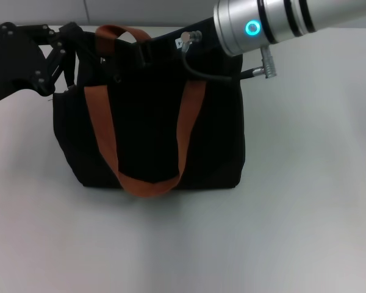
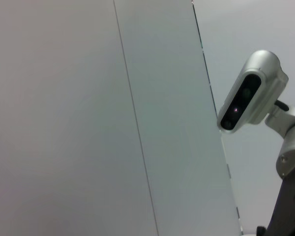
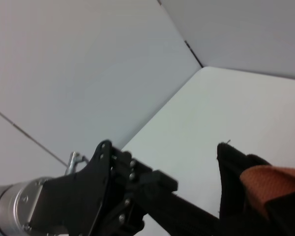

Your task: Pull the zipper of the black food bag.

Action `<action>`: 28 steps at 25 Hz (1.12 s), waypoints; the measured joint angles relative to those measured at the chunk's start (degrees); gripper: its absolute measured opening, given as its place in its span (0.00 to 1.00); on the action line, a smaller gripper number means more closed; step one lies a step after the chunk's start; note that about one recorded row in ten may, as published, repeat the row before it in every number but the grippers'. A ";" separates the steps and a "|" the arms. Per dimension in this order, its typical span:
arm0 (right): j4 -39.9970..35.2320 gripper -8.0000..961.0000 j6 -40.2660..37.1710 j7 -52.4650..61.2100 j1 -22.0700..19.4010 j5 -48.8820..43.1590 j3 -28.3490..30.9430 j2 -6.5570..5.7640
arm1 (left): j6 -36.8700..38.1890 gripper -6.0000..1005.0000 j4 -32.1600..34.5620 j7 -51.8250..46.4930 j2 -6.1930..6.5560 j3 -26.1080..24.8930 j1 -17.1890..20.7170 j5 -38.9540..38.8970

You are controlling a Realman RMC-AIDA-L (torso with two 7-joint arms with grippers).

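Up front, we see the black food bag point(image 1: 149, 116) standing upright on the white table point(image 1: 293, 213), one rust-brown handle point(image 1: 104, 134) draped down the near face, the other standing up at the far rim (whatever is inside stays hidden from us). Our left gripper point(image 1: 70, 36) reaches in at the bag's top left corner, touching the rim, though we cannot tell whether its fingers are closed on anything. Our right arm point(image 1: 280, 21) crosses over the top right corner, its gripper out of sight. We cannot make out the zipper pull along the rim.
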 joint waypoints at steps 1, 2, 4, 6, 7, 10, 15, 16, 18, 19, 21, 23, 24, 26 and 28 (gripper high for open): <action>0.07 0.36 0.16 0.01 0.11 0.20 -0.47 0.06 | 0.11 0.04 0.00 -0.10 -0.03 0.04 -0.11 0.00; 0.14 0.36 0.21 0.01 0.22 0.70 -0.93 0.11 | 0.12 0.04 0.00 -0.22 -0.06 0.13 -0.25 0.00; 0.35 0.36 0.20 -0.15 0.35 2.47 -1.70 0.14 | 0.11 0.04 0.00 -0.30 -0.11 0.27 -0.44 -0.02; 0.54 0.36 0.09 -0.51 0.36 4.07 -2.20 0.14 | 0.03 0.04 0.00 -0.31 -0.13 0.23 -0.49 -0.05; 0.53 0.36 0.05 -0.65 0.32 4.40 -2.18 0.11 | 0.03 0.04 0.00 -0.32 -0.13 0.14 -0.49 -0.06; 0.84 0.36 0.00 -0.74 -0.10 4.52 -1.79 0.08 | 0.19 0.04 0.00 -0.37 -0.13 -0.04 -0.50 -0.11; 2.00 0.36 0.13 -0.77 -0.25 5.10 -1.74 0.03 | 0.29 0.04 0.00 -0.42 -0.13 -0.04 -0.47 -0.16; 2.07 0.36 0.27 -0.76 -0.30 5.23 -1.74 0.02 | 0.40 0.04 0.00 -0.42 -0.13 -0.03 -0.44 -0.18; 2.25 0.36 0.60 -0.66 -0.37 5.52 -1.72 0.00 | 0.77 0.04 0.00 -0.42 -0.13 -0.03 -0.39 -0.25; 2.55 0.36 0.76 -0.50 -0.34 5.85 -1.72 0.00 | 0.88 0.04 -0.01 -0.42 -0.13 0.00 -0.38 -0.27; 3.75 0.36 0.82 -0.42 0.09 7.16 -1.85 0.02 | 0.99 0.04 -0.01 -0.45 -0.13 0.09 -0.37 -0.31; 4.80 0.36 0.57 -0.58 0.70 8.84 -2.10 0.03 | 1.04 0.04 -0.01 -0.48 -0.13 0.22 -0.35 -0.35; 4.92 0.36 0.44 -0.64 0.84 9.35 -2.18 0.04 | 1.06 0.04 0.00 -0.49 -0.14 0.24 -0.33 -0.37; 4.98 0.36 0.51 -0.69 0.92 9.66 -2.29 0.04 | 1.10 0.05 -0.01 -0.50 -0.18 0.25 -0.30 -0.38; 5.80 0.36 0.84 -0.70 0.94 9.67 -2.18 -0.02 | 1.29 0.05 -0.01 -0.54 -0.20 0.27 -0.31 -0.38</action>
